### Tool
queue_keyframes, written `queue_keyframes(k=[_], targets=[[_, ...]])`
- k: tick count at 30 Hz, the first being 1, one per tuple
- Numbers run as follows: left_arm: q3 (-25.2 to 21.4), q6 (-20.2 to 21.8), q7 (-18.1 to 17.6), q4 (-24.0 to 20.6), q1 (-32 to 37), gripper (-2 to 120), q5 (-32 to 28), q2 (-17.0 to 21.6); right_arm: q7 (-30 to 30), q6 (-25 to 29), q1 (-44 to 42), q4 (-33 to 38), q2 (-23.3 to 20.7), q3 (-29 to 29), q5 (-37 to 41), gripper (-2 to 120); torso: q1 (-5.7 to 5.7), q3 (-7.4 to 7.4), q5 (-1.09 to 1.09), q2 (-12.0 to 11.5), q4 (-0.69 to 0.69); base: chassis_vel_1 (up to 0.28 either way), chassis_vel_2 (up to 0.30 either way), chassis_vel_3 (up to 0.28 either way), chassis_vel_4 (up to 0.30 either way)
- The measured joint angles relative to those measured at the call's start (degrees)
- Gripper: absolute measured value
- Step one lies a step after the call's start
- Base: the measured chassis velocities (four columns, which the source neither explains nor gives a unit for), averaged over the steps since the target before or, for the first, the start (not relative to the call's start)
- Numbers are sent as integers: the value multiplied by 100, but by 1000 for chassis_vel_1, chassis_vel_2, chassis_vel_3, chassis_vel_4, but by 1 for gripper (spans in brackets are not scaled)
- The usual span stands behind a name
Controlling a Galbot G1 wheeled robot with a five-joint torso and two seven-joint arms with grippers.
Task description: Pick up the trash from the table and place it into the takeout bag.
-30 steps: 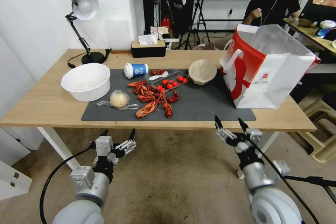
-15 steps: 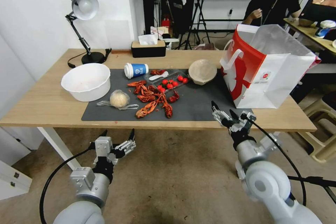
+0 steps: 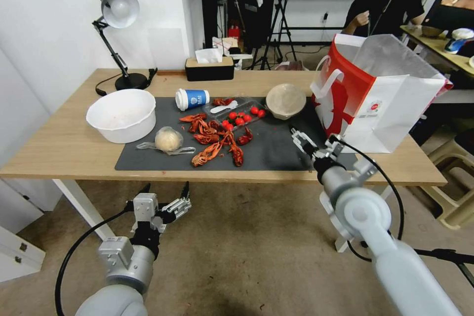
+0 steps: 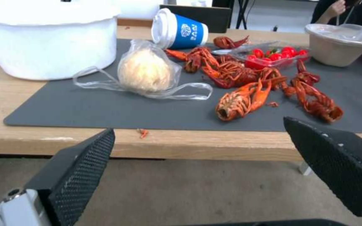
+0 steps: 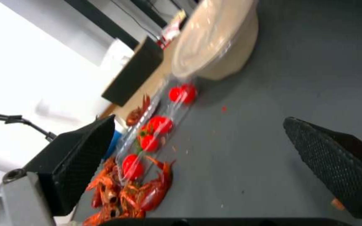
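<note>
Right gripper (image 3: 316, 141) over the near part of the dark grey mat (image 3: 281, 155), fingers spread wide with nothing between them. Round translucent lidded container (image 3: 286, 100) sitting dead ahead, farther in, just beside the red-and-white paper takeout bag (image 3: 375, 103). Clearly nearer this arm. Left gripper (image 3: 165, 197) parked below the table edge, spread too.
</note>
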Motion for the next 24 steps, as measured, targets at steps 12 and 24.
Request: queue_keyframes(k=[12,24], targets=[[-33,-32,-8,26,-1,100,0,12,540,-171,1057,-764,277,-270,765,100,0,0,0,0,-1,0,0,0,0],[-80,-59,-40,54,12,100,-13,5,1057,-270,2178,-1772,719,-618,847,100,0,0,1,0,-1,0,0,0,0]])
